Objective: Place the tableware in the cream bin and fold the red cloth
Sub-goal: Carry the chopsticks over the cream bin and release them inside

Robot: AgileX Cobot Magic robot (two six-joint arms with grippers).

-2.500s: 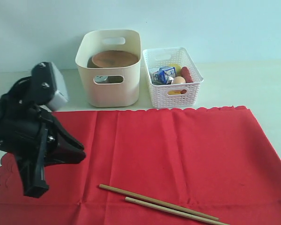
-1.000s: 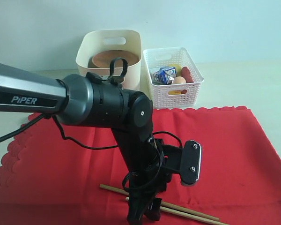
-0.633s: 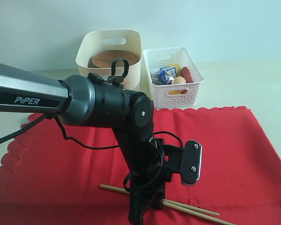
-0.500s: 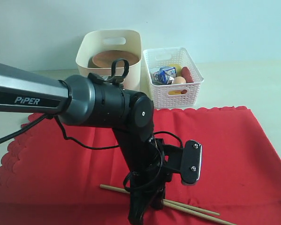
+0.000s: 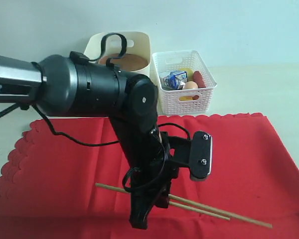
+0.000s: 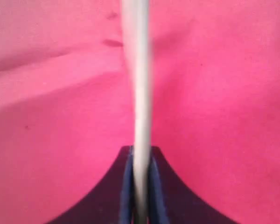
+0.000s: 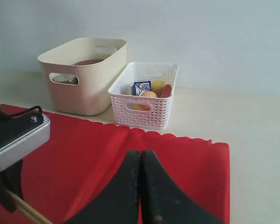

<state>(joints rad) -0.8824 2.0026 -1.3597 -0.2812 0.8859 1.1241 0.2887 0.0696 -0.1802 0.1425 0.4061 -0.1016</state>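
The left end effector (image 5: 158, 200) points down at the red cloth (image 5: 65, 164), its jaws drawn narrow around the chopsticks (image 5: 109, 188). In the left wrist view a pale stick (image 6: 141, 93) runs straight out from between the dark fingers (image 6: 126, 186), with red fabric (image 6: 60, 93) behind it. Both sticks sit in that grip. In the exterior view one end of the chopsticks juts out to the left of the end effector, and the longer part reaches away to its right, low over the cloth.

Well beyond this end effector, past the cloth's scalloped far edge, the cream bin (image 5: 139, 42) stands on the table (image 5: 269, 89), half hidden by the arm, with a round brown plate (image 5: 132, 60) inside. The white lattice basket (image 5: 184, 102) stands just beside the bin, on its right, holding foods and a small carton.

The right end effector (image 7: 141, 161) has its fingers pressed together with nothing between them and hangs over the red cloth (image 7: 177, 163). The bin (image 7: 84, 88) and basket (image 7: 144, 112) lie ahead of it, well apart from it.
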